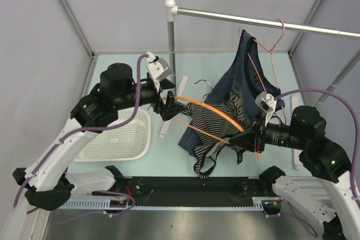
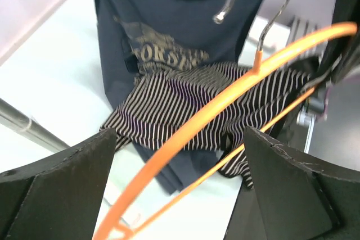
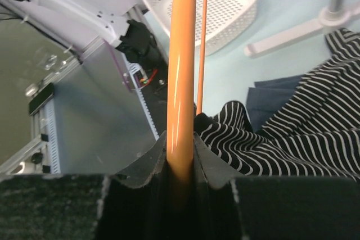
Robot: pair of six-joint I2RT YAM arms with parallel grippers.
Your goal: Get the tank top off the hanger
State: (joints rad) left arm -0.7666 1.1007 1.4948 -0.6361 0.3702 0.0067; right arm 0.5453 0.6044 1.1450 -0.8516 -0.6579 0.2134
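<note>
The orange hanger point(image 1: 209, 105) is held level above the table between my two grippers, its silver hook point(image 1: 205, 85) pointing to the back. The striped tank top point(image 1: 211, 123) hangs bunched behind its arm and lower bar, with a strap drooping toward the front. My right gripper point(image 1: 253, 133) is shut on the right arm of the hanger point(image 3: 183, 54), with the tank top point(image 3: 304, 133) just beyond the fingers. My left gripper point(image 1: 170, 107) is open, its jaws wide on either side of the left end of the hanger point(image 2: 225, 98). The tank top point(image 2: 185, 99) lies ahead of it.
A navy T-shirt point(image 1: 247, 77) with a printed graphic hangs on a pink wire hanger point(image 1: 275, 40) from the silver rail point(image 1: 253, 19), just behind the tank top. The rack's upright pole point(image 1: 170, 43) stands behind my left gripper. A white perforated basket point(image 1: 147, 133) lies at the left.
</note>
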